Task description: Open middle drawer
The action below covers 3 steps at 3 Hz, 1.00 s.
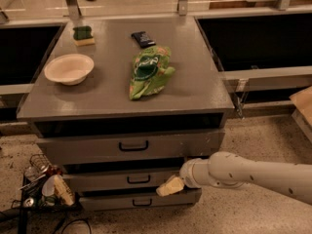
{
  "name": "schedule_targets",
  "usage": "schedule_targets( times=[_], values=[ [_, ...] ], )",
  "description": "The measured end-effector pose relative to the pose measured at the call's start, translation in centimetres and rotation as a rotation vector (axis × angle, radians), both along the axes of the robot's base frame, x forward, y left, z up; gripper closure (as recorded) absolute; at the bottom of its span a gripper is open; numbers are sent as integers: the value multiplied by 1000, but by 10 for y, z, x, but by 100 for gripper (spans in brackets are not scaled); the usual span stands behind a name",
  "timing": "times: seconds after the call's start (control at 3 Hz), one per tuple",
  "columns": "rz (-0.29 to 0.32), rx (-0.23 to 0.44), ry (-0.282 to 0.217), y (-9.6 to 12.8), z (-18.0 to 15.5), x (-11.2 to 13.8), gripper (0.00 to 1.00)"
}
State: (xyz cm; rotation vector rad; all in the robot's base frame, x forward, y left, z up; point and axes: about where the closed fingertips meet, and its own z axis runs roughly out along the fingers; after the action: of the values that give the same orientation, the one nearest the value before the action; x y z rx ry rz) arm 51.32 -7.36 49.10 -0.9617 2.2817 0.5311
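Gripper [170, 185] low, at the middle drawer [97, 181] front, right of its handle, grip can't tell | three drawers stacked | one floor basket [38, 160] left | on top: one bowl [69, 68], one green bag [148, 72], one packet [143, 38], one sponge [83, 35]

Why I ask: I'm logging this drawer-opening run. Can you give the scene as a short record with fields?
claw: low at the cabinet front, just right of the middle drawer's handle, not around it
middle drawer: front looks pushed in, not yet pulled out
other drawers: top drawer and bottom drawer also look shut
cabinet top: bowl, green bag, sponge, dark packet
floor, left: wire basket of clutter
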Motion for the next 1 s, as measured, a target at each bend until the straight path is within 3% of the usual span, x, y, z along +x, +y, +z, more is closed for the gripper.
schedule_targets(
  times=[0.33,0.67,1.0],
  values=[
    [16,8,38,8,-18,2,0],
    [30,18,32,17,-27,2,0],
    [-1,-1,19,17,-31,5,0]
  ],
)
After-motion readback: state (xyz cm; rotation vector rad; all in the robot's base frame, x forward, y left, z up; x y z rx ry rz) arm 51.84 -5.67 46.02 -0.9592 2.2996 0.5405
